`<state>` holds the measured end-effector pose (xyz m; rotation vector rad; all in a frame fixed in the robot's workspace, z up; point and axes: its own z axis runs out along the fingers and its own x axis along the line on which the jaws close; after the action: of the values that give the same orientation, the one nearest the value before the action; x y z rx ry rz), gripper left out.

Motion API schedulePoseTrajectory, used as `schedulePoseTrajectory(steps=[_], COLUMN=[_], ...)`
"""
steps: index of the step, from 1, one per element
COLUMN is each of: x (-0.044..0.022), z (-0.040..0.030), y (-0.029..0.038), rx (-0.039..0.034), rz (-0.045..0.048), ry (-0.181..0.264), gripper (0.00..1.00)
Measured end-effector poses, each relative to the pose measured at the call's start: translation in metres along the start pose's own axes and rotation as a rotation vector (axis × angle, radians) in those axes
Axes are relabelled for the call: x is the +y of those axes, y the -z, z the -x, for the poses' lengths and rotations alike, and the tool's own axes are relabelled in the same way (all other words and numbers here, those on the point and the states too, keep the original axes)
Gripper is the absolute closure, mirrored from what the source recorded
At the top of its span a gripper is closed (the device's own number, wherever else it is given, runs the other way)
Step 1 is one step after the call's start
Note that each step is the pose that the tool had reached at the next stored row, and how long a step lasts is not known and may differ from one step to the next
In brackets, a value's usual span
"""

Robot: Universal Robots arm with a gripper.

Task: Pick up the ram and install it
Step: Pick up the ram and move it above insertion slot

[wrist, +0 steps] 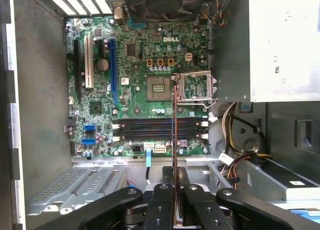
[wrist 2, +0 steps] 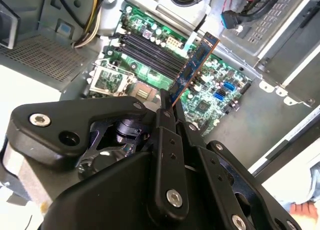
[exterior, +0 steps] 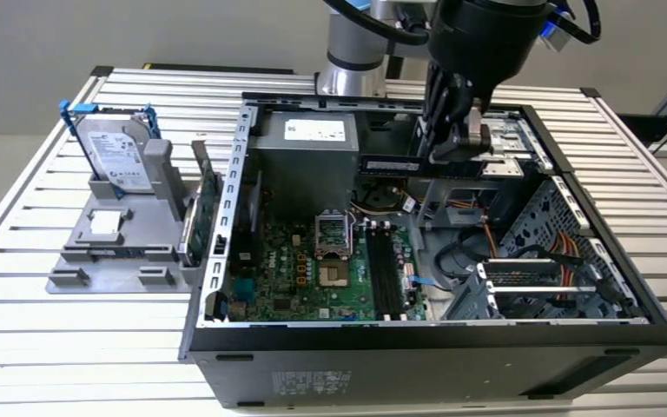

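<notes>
— One pincer (exterior: 444, 158) was in the scene. What did it have hold of?

— Its black fingers were closed tight on one end of the ram (exterior: 389, 164). In the exterior view the slim stick jutted out sideways from them, roughly level. It hung in the air above the far part of the open computer case (exterior: 426, 365).

— Where was it compared with the slots?

— In the first wrist view the ram (wrist: 174, 125) appeared edge-on, a thin line running out from the pincer (wrist: 174, 179). It crossed over the black memory slots (wrist: 160, 130) on the green motherboard (wrist: 135, 84), near the processor socket (wrist: 159, 87). It hung above the slots and was not seated. In the second wrist view the ram (wrist 2: 195, 64) slanted away from the pincer (wrist 2: 167, 109) over the same board.

— And around the case?

— The case stood on a slatted metal desk (exterior: 32, 347), close to its near edge. Toward the desk's edge on the exterior view's left sat a grey holder (exterior: 114, 252). It carried a silver hard drive (exterior: 119, 152) with blue rails, propped upright. A green expansion card (exterior: 198, 221) stood on edge just beside the case wall.
</notes>
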<state>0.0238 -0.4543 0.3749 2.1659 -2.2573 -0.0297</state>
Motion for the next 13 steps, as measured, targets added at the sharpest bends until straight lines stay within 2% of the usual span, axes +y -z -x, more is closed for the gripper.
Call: schedulePoseTrajectory(steps=[7, 13], x=[0.0003, 0.0003], z=[0.0074, 0.0084], y=[-0.0002, -0.0002], rx=[-0.0001, -0.0001], rz=[0.0, 0.0], ry=[0.0, 0.0], gripper=[1.0, 1.0])
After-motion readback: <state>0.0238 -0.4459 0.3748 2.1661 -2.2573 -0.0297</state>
